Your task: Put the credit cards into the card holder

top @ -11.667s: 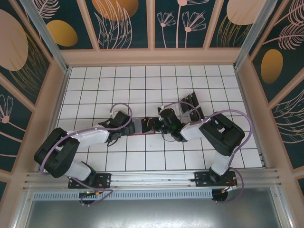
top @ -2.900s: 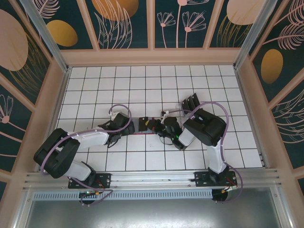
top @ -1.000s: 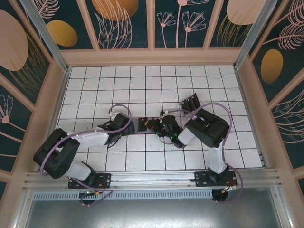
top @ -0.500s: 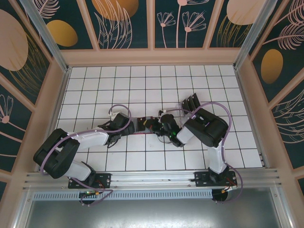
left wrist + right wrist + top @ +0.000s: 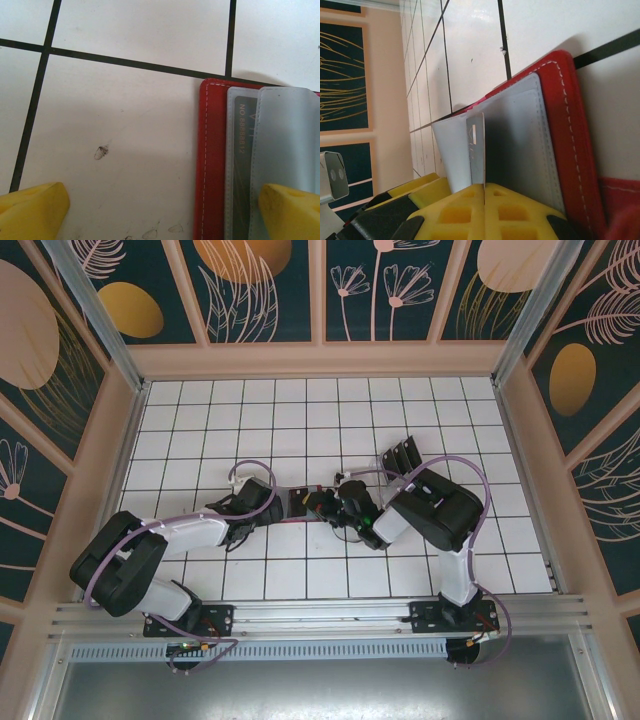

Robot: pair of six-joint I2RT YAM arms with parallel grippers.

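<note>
Right pincer (image 5: 485,187) nips thin card (image 5: 476,150) over stitched holder (image 5: 565,125).

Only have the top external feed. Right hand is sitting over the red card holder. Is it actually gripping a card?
Observer: Yes. The right wrist view has the right hand shut on a dark card, seen edge-on and standing against the clear sleeve of the card holder. I can't tell if it's inside a pocket.
Operator: Any card seated already?
Observer: The left wrist view shows a numbered card lying under a clear pocket.
Operator: Left hand?
Observer: The left hand is open, with one pad over the holder's sleeve and the other over bare tile.
</note>
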